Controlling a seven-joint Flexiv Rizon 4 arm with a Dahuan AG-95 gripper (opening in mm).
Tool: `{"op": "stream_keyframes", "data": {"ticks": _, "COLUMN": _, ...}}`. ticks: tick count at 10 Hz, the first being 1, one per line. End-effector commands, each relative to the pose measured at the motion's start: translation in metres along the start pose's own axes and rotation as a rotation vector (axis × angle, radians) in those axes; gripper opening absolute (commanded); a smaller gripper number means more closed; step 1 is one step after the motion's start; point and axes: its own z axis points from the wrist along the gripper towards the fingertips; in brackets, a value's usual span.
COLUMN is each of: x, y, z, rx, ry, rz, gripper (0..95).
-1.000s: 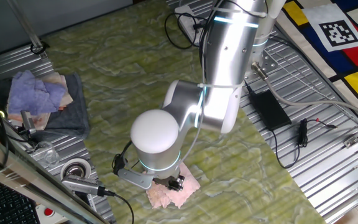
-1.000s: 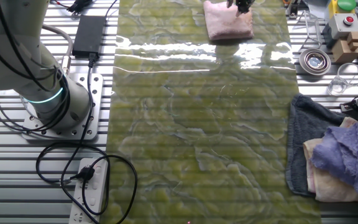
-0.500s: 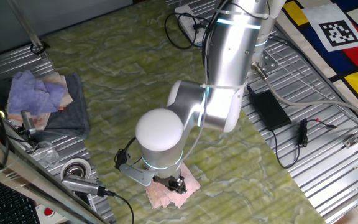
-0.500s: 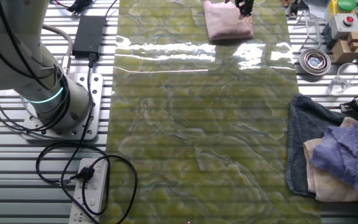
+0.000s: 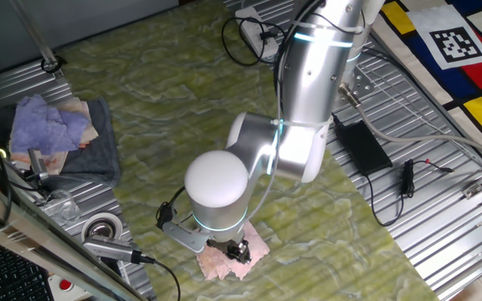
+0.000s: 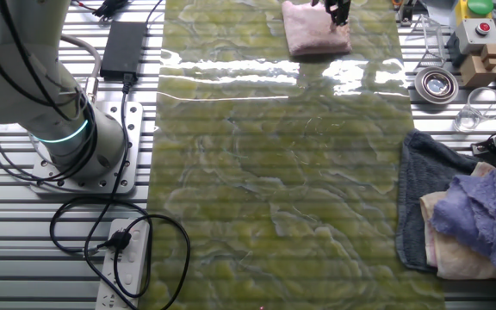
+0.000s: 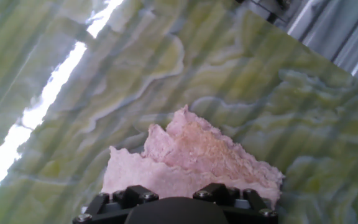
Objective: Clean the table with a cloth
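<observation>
Spanning the ribbed metal bench (image 6: pixel 24 258), the green marbled table (image 6: pixel 282 189) carries the pink cloth (image 5: pixel 233 255) near one end. Since a second ago the arm's elbow has drifted slightly, the cloth unmoved. The gripper (image 5: pixel 238 249) presses down on the cloth; how far its jaws stand apart cannot be told.

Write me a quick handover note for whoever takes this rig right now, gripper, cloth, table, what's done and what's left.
Gripper: down on the pink cloth; open or shut cannot be told, fingertips hidden in the hand view.
Cloth: flat on the table near one end.
Done: cloth reached.
Left: wiping appears to remain along the table's length; no visible dirt to judge by.
</observation>
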Motion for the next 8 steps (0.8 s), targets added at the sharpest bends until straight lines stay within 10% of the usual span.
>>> {"op": "stream_keyframes", "data": {"ticks": 1, "x": 0.0006, "y": 0.0004, "z": 0.0029, "rx": 0.004, "ry": -0.009, "rz": 0.011, "gripper": 76.0}}
{"op": "stream_keyframes", "data": {"ticks": 8, "x": 0.001, "y": 0.0015, "z": 0.0107, "rx": 0.067, "ry": -0.022, "rz": 0.026, "gripper": 76.0}}
